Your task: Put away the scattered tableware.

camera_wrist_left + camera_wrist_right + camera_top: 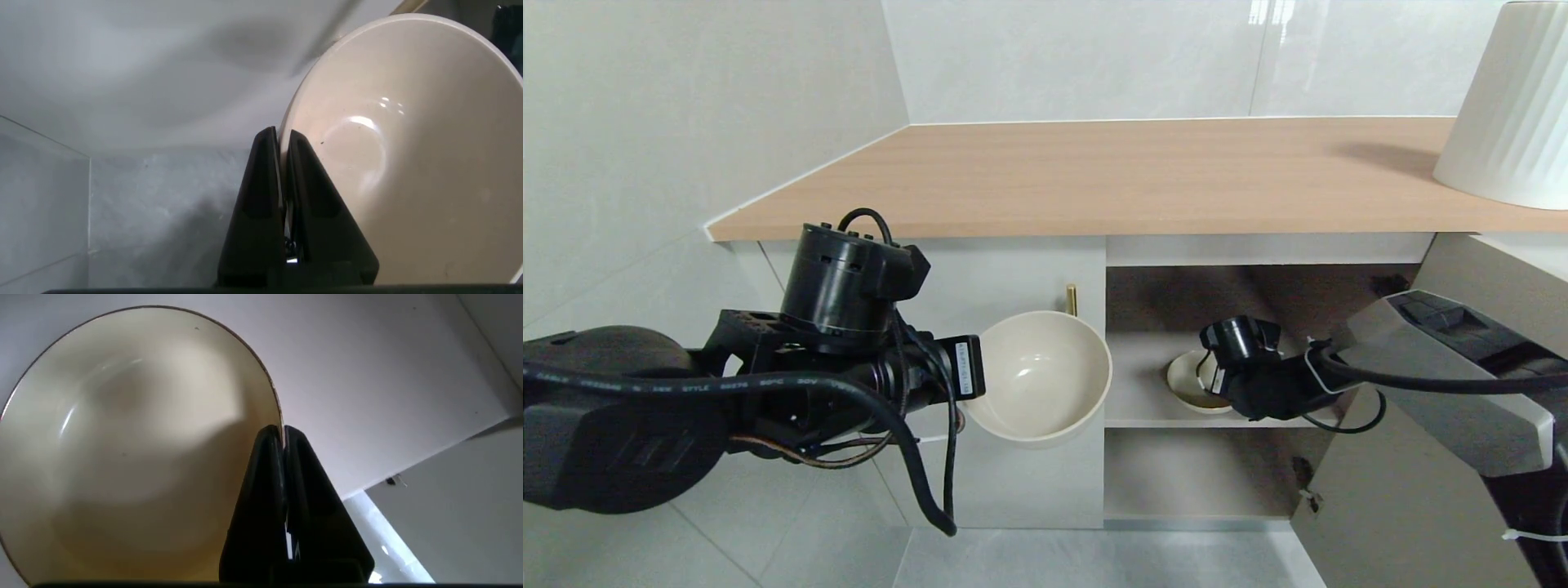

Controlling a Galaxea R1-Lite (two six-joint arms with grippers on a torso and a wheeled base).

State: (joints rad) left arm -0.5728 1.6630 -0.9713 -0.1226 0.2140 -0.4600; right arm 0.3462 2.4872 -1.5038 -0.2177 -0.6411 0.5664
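Stage: midway, judged | left hand clamped on large cream round bowl, left of white cabinet shelf, not yet stowed | right hand clamped on small cream bowl at shelf, unreleased

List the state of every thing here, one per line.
large bowl: held in the air, tipped on its side, empty
small bowl: held inside the cabinet at the shelf, empty
left gripper: jaws shut on the large bowl's rim
right gripper: jaws shut on the small bowl's rim
left cabinet door: closed
right cabinet door: open
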